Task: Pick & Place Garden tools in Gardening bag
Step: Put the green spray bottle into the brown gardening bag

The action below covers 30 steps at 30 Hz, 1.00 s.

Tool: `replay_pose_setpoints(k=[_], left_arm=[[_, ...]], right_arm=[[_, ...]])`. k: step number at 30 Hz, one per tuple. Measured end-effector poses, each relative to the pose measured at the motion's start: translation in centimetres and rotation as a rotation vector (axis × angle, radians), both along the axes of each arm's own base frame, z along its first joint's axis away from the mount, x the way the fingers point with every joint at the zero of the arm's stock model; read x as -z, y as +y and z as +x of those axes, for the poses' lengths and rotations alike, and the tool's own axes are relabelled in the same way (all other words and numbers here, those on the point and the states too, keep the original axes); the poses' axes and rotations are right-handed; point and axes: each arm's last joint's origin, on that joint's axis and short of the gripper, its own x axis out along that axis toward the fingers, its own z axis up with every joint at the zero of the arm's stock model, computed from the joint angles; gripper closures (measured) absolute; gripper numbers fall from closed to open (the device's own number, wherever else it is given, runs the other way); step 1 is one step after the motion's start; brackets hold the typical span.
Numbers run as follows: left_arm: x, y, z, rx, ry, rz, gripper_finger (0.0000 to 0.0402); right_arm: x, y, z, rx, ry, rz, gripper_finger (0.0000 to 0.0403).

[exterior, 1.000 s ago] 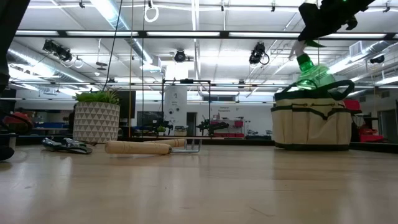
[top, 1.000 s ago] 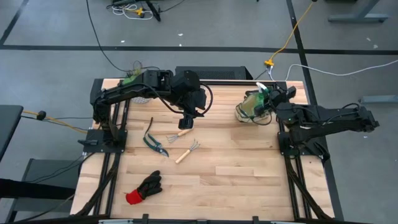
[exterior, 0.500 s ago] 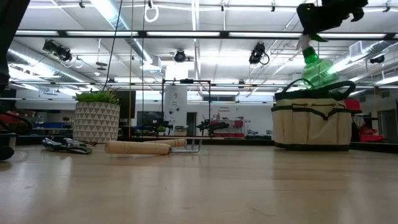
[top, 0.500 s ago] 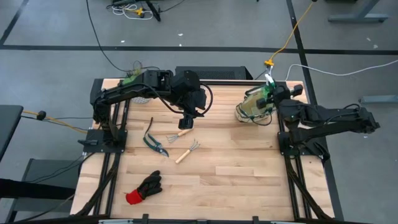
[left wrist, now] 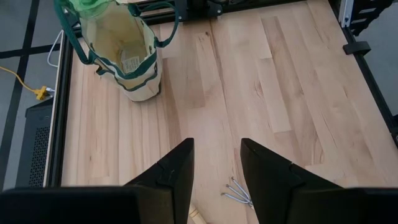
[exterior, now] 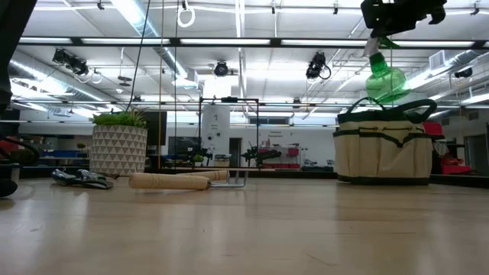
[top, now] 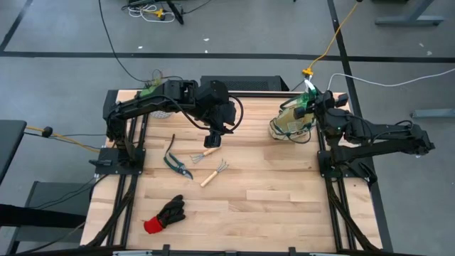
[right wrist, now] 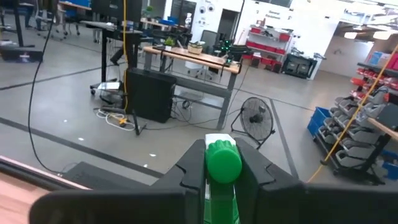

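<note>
Hovering over the tabletop, my left gripper hangs with its jaws parted and empty above the wooden-handled fork, with the shears, rake and glove lying nearby. On the right, my right gripper is clamped on the green spray bottle, holding it just above the gardening bag.

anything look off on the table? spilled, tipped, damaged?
Nothing stands out. The right end effector holds the spray bottle above the gardening bag, which stands upright. Shears, fork, rake and glove lie flat on the table, apart. No spill visible.
</note>
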Motion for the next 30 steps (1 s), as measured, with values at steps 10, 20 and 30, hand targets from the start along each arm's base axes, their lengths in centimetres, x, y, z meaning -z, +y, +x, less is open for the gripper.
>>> replay_pose_setpoints(k=[10,20,30], left_arm=[[0.0,0.0,0.0,0.000,0.000,-0.001,0.0262],[0.0,0.0,0.0,0.000,0.000,-0.001,0.0262],[0.0,0.0,0.0,-0.001,0.000,-0.001,0.0262]], right_arm=[[1.3,0.0,-0.3,0.014,-0.037,0.058,0.0357],[2.2,0.1,-0.3,0.017,-0.048,0.073,0.0357],[4.8,0.0,0.7,0.002,-0.058,0.030,0.0358]])
